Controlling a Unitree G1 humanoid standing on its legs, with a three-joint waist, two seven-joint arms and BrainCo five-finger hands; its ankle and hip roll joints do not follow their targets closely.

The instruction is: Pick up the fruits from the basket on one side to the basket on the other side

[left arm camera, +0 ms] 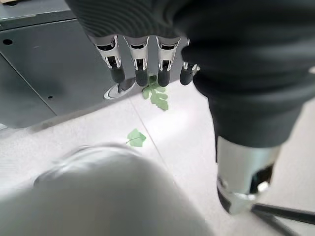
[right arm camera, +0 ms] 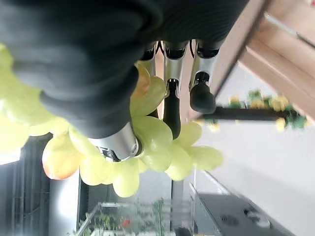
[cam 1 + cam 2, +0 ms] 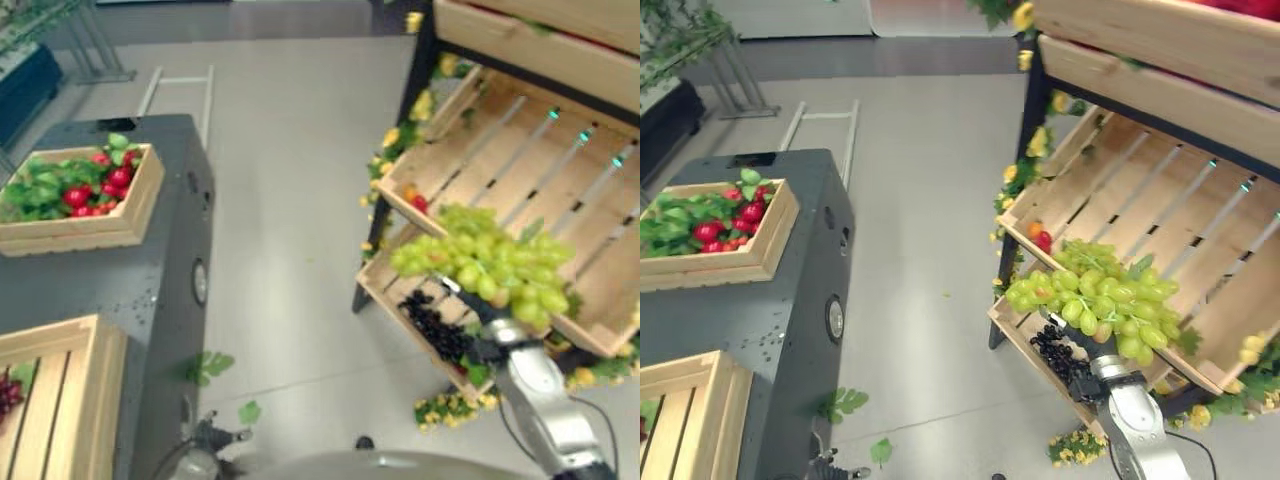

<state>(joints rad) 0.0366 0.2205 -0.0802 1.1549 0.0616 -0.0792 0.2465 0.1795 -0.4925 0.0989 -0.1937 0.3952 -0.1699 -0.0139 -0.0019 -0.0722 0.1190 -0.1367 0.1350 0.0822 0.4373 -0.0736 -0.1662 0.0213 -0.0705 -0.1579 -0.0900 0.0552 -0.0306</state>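
My right hand (image 2: 123, 98) curls round the bunch of green grapes (image 3: 480, 262), lifted above the slatted wooden crate (image 3: 520, 170) on the rack; my left hand (image 1: 142, 64) hangs slack-fingered by the grey tabletop (image 3: 110, 290).

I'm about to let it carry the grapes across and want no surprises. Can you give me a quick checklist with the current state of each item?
1. Right robot hand closed on the green grapes: ok, fingers and thumb curl round the bunch.
2. Grapes lifted free of the shelf crate: cannot tell, the bunch overlaps its front edge.
3. Whole bunch secure: cannot tell, most of it hangs outside the grasp.
4. Left robot hand free: ok, fingers straight, holding nothing.
5. Room in the near crate on the grey table: ok, bare slats show.
6. Black grapes undisturbed: ok, lying on the lower shelf.
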